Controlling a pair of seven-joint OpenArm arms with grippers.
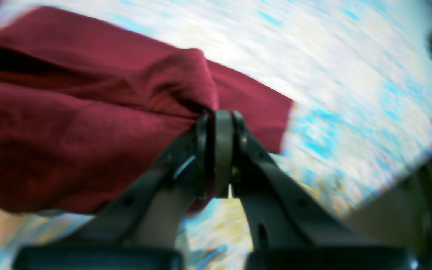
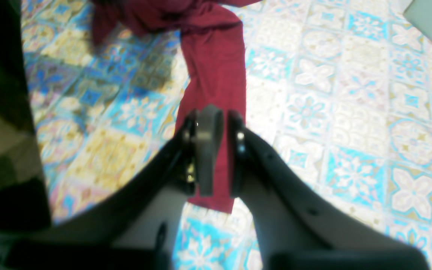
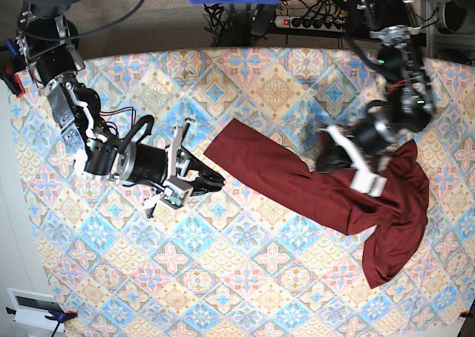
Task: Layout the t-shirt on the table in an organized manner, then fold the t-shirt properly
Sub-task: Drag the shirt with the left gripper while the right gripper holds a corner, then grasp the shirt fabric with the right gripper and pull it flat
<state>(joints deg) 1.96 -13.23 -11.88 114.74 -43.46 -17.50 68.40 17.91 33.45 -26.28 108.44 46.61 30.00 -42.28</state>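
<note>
Left hand raised, pinching the t-shirt; right hand also raised, narrowly closed, empty.

both arms are black and jointed with white bracket plates, thin black cables, and dark tapering jaws with grey pads.

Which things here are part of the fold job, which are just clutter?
Job:
- t-shirt, bunched, not laid flat
- table
- left gripper, shut on the t-shirt
- right gripper, at the t-shirt's stretched end

Lying about:
- power strip and cables behind the table
</note>
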